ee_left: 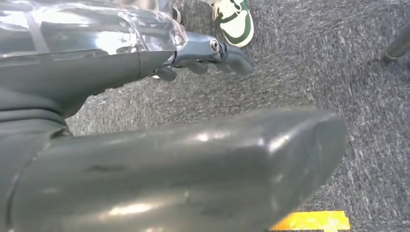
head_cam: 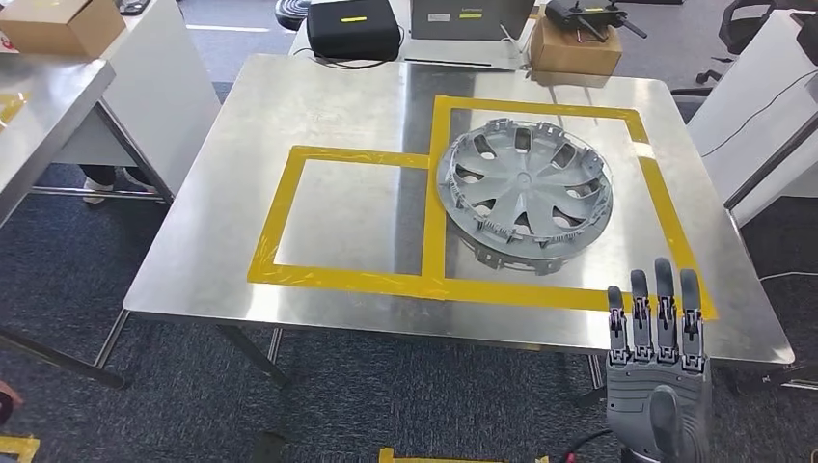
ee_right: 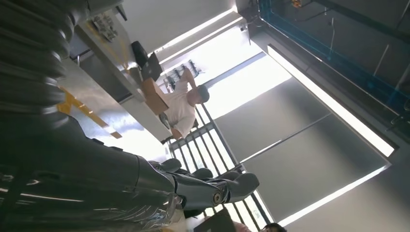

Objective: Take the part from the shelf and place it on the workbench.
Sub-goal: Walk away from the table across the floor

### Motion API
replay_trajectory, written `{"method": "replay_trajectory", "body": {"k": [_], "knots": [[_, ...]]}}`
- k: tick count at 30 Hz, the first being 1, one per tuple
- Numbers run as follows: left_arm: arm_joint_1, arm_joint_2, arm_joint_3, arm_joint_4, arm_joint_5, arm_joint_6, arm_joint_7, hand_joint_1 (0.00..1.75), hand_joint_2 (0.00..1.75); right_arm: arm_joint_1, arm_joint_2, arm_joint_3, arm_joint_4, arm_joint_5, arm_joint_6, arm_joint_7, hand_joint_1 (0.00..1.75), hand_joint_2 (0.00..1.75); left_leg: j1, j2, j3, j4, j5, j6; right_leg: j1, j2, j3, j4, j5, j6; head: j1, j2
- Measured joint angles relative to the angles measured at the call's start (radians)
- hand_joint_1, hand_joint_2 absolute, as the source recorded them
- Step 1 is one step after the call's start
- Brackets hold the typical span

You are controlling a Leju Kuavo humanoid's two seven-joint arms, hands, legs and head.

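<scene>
The part is a grey plastic wheel cover [head_cam: 526, 188]. It lies flat on the steel workbench [head_cam: 347, 106], inside the right-hand square of yellow tape [head_cam: 439, 193]. My right hand [head_cam: 659, 362] is raised near the bench's front right corner, just short of the edge. Its fingers [head_cam: 666, 304] are stretched straight and apart, nothing between them, and it is clear of the wheel cover. The right wrist view shows the same empty right hand [ee_right: 203, 186] from behind. My left hand [ee_left: 203, 55] hangs low over grey carpet with its fingers loosely extended and holds nothing.
A second taped square [head_cam: 342, 217] lies left of the cover. A black case [head_cam: 352, 27] and cardboard box [head_cam: 576, 43] stand beyond the far edge. Another steel table [head_cam: 39, 106] is at left. A person's shoe [ee_left: 235, 19] is near my left hand. A person [ee_right: 186, 108] sits farther off.
</scene>
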Motion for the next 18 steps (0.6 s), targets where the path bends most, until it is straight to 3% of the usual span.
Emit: {"method": "replay_trajectory", "body": {"k": [2, 4, 7, 8, 9, 10, 12, 14, 15, 18], "knots": [[0.000, 0.000, -0.003, 0.000, 0.000, 0.001, 0.001, 0.00, 0.00, 0.000, 0.000, 0.000, 0.000, 0.000, 0.001, -0.001, 0.00, 1.75, 0.003, 0.000, -0.004, -0.002, 0.004, -0.015, 0.002, -0.001, 0.003, -0.019, 0.005, -0.006, 0.000, 0.000], [0.000, 0.000, -0.004, 0.000, 0.000, 0.001, 0.001, 0.00, 0.00, -0.001, 0.000, 0.000, 0.000, 0.000, 0.001, -0.001, 0.00, 1.75, 0.005, 0.001, -0.013, 0.013, -0.019, -0.027, -0.001, -0.006, 0.005, -0.042, 0.017, -0.016, -0.003, 0.000], [0.000, 0.001, -0.007, 0.000, 0.001, 0.001, 0.002, 0.00, 0.00, 0.000, 0.001, 0.000, 0.001, 0.000, 0.001, -0.001, 0.00, 1.75, 0.011, 0.002, -0.070, 0.155, -0.119, -0.041, -0.003, -0.011, -0.007, -0.052, 0.032, -0.024, -0.011, 0.000], [0.000, 0.001, -0.008, 0.000, 0.001, 0.001, 0.002, 0.00, 0.00, 0.001, 0.001, 0.000, 0.001, 0.000, 0.001, -0.001, 0.00, 1.75, 0.014, 0.002, -0.088, 0.208, -0.142, -0.046, -0.003, -0.012, -0.014, -0.049, 0.034, -0.022, -0.012, 0.000], [0.000, 0.002, -0.009, 0.000, 0.001, 0.001, 0.002, 0.00, 0.00, 0.001, 0.001, 0.000, 0.002, 0.000, 0.001, -0.001, 0.00, 1.75, 0.017, 0.002, -0.094, 0.235, -0.145, -0.051, -0.004, -0.013, -0.021, -0.045, 0.036, -0.020, -0.012, 0.000], [0.000, 0.002, -0.010, 0.000, 0.001, 0.001, 0.002, 0.00, 0.00, 0.001, 0.001, 0.000, 0.004, 0.000, 0.001, -0.001, 0.00, 1.75, 0.020, 0.003, -0.082, 0.225, -0.129, -0.056, -0.006, -0.013, -0.027, -0.040, 0.039, -0.018, -0.013, 0.000], [-0.001, 0.004, -0.010, 0.000, 0.001, 0.002, 0.002, 0.00, 0.00, 0.000, 0.001, 0.000, 0.007, 0.000, 0.002, -0.001, 0.00, 1.75, 0.028, 0.006, -0.016, 0.119, -0.073, -0.065, -0.011, -0.013, -0.041, -0.026, 0.041, -0.010, -0.014, 0.000], [-0.003, 0.003, -0.011, 0.000, 0.001, 0.002, 0.002, 0.00, 0.00, 0.000, 0.001, 0.000, 0.008, 0.000, 0.003, -0.001, 0.00, 1.75, 0.030, 0.004, 0.038, 0.025, -0.044, -0.067, -0.010, -0.010, -0.053, -0.011, 0.043, 0.002, -0.018, 0.000], [-0.004, 0.003, -0.011, 0.000, 0.002, 0.002, 0.002, 0.00, 0.00, -0.001, 0.001, 0.000, 0.008, 0.001, 0.004, -0.001, 0.00, 1.75, 0.030, 0.003, 0.044, 0.008, -0.044, -0.062, -0.009, -0.008, -0.057, -0.006, 0.047, 0.010, -0.019, 0.000], [-0.004, 0.004, -0.012, 0.000, 0.004, 0.004, 0.002, 0.00, 0.00, 0.001, 0.001, 0.001, 0.009, 0.002, 0.008, -0.003, 0.00, 1.75, 0.027, 0.001, 0.029, 0.009, -0.035, -0.033, -0.011, -0.005, -0.063, -0.005, 0.054, 0.027, -0.015, 0.000]]}}
